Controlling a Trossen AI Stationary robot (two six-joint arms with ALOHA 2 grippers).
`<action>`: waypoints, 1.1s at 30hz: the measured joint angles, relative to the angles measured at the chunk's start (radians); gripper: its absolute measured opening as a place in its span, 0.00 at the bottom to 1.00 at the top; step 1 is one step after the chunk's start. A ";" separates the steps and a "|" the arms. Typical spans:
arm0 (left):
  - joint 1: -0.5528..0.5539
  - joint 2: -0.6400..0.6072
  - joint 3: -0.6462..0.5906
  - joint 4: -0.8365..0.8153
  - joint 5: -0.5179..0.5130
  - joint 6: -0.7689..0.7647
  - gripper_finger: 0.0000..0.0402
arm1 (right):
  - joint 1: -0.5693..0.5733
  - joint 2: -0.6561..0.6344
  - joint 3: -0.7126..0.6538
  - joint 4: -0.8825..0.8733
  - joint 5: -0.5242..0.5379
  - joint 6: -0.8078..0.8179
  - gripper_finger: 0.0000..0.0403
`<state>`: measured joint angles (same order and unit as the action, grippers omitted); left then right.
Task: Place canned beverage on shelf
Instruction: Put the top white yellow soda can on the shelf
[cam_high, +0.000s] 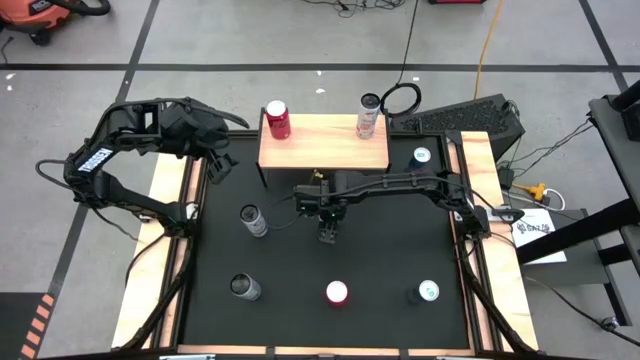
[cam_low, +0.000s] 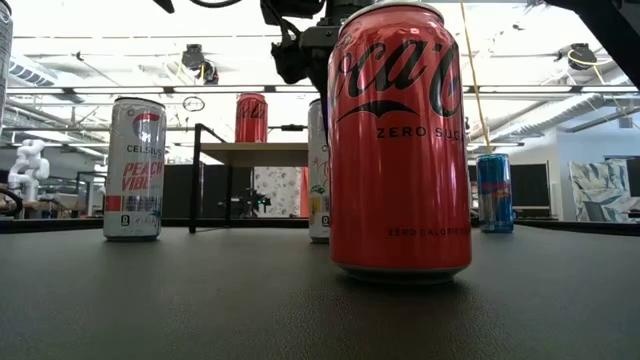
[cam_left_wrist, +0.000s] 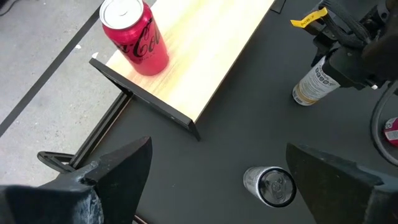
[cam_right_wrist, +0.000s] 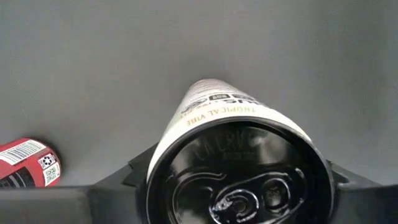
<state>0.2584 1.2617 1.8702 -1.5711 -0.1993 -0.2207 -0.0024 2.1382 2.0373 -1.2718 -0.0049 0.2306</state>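
The right pincer hangs straight above a tall white can that stands upright on the black tabletop just in front of the shelf, toward the shelf's middle. In the right wrist view the can's dark lid sits squarely between the two dark fingers, one on each side of the rim and very close to it; whether they already press the wall cannot be told, so the pincer may be closing around the can or already gripping it. The can's long axis runs vertical, in line with the pincer's downward reach, and the shelf's light wood top lies directly behind and above it, so the coming move is judged to be a short lift and a push away from the table's front edge. The shelf already carries a red cola can at its left end and a white can with red print toward its right end, leaving bare wood between them. The left pincer waits with its fingers spread wide beside the shelf's left end, holding nothing; it is nearer the shelf than the can is, but the right arm is the one over the can. Other cans stand farther from the shelf, among them a silver can off its left front corner.
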 joint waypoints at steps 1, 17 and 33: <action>0.000 0.000 0.000 0.000 0.000 0.000 0.93 | -0.002 0.000 0.003 -0.006 -0.001 0.001 0.57; 0.000 0.000 0.000 0.000 0.000 -0.006 0.93 | -0.098 -0.047 0.321 -0.173 0.003 -0.013 0.57; 0.000 0.000 0.000 0.003 0.000 -0.007 0.93 | -0.266 -0.137 0.318 -0.097 0.007 -0.120 0.57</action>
<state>0.2588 1.2621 1.8702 -1.5680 -0.1993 -0.2276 -0.2684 2.0015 2.3554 -1.3689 0.0019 0.1109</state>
